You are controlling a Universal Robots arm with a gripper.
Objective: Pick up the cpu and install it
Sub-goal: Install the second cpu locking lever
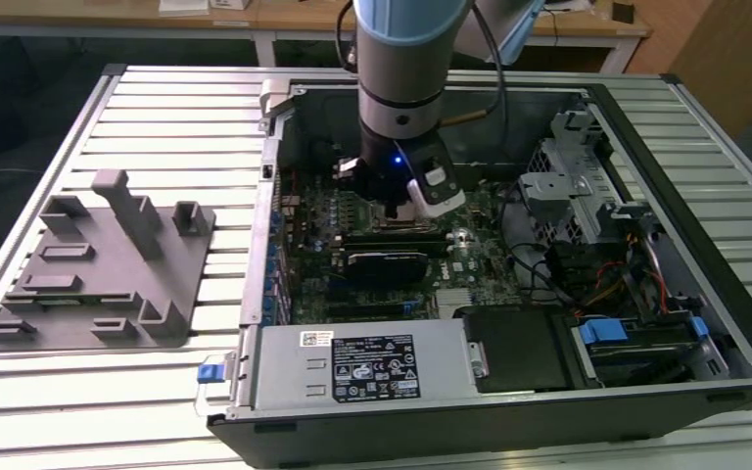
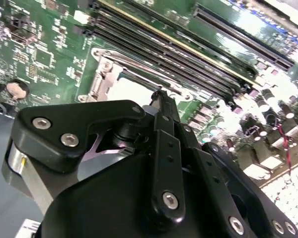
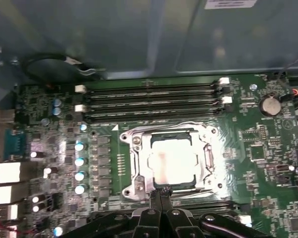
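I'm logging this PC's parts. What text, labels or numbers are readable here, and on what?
Black label on the power supply: print too small to read.
White sticker beside it: unreadable.
White label on the case wall, first wrist view: blurred.
Motherboard markings, second wrist view: too small to read.
Nothing can be quoted.

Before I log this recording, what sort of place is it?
Probably a robotics lab or assembly test bench: an opened black desktop computer case lies on a ribbed aluminium slat table, beside a grey plastic fixture block, with wooden desks behind.
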